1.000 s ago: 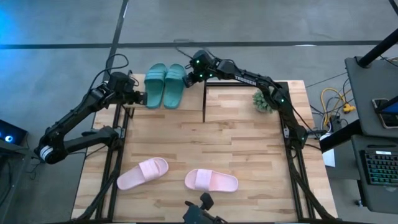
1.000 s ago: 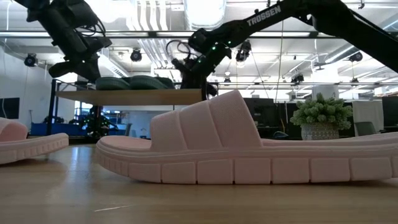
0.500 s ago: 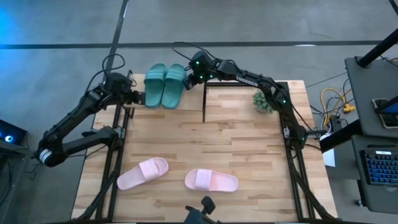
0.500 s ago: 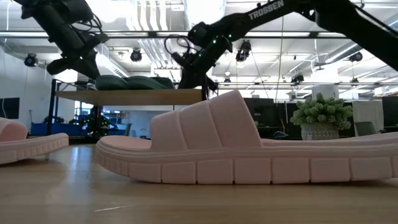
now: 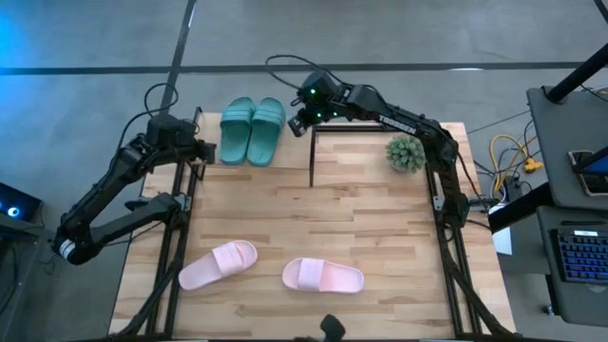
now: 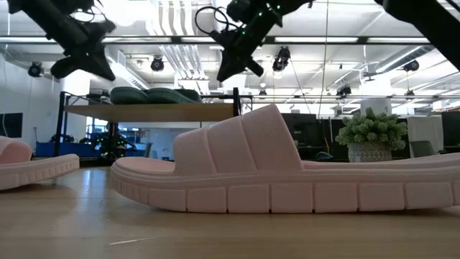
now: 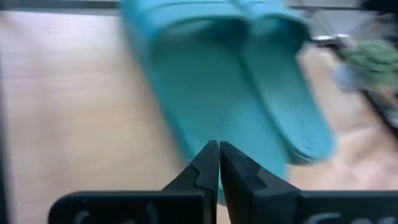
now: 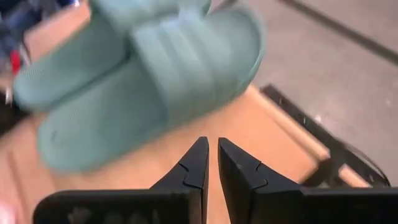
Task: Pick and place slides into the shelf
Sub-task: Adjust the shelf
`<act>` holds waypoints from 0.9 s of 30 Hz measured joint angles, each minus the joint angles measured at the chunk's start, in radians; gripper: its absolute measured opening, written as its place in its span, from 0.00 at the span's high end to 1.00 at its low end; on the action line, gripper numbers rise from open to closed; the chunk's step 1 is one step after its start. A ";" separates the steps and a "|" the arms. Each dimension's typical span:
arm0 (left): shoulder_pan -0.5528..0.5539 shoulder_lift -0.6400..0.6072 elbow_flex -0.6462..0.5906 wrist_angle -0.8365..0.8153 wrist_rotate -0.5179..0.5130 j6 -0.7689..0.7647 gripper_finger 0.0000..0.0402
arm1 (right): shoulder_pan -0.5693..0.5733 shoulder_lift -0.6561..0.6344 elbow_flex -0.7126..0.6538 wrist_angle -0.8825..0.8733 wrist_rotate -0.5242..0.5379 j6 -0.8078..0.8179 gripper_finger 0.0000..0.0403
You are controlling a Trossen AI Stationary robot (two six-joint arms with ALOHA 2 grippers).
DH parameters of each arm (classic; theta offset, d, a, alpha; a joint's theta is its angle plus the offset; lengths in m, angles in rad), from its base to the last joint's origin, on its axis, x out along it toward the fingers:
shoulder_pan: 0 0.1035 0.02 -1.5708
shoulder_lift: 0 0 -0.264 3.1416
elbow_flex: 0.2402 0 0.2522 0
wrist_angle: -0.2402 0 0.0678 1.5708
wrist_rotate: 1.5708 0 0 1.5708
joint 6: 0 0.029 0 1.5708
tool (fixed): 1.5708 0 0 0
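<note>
While two teal slides (image 5: 252,130) lie side by side on the shelf (image 5: 285,157) at the far left of the table (image 5: 380,228), two pink slides sit on the near part of the tabletop: one pink slide (image 5: 218,263) to the left, angled, and the other pink slide (image 5: 323,276) just right of it, lying across. That makes four slides, one shelf, and one plant (image 5: 406,153) at the far right.

The left arm reaches in from the near left, bent at the elbow, and its left gripper (image 5: 207,150) hangs just left of the teal pair, apart from it and above the level of the shelf top; its fingers are pressed together on nothing. The right arm stretches from the right edge across the far side, past the plant, and its right gripper (image 5: 296,123) hangs just right of the teal pair, above the shelf's right end, fingers almost together with only a thin gap and nothing between them.
</note>
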 joint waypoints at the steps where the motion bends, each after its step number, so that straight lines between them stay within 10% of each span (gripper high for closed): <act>1: 0.000 -0.011 0.000 0.003 0.038 0.002 1.00 | 0.008 -0.007 0.000 -0.029 -0.004 -0.008 0.93; 8: -0.001 -0.079 -0.004 0.117 0.437 -0.035 1.00 | 0.067 -0.028 0.000 -0.164 -0.255 -0.059 0.93; 27: -0.259 0.122 -0.005 0.355 0.511 -0.112 1.00 | 0.284 -0.033 0.000 -0.437 -0.264 -0.078 0.93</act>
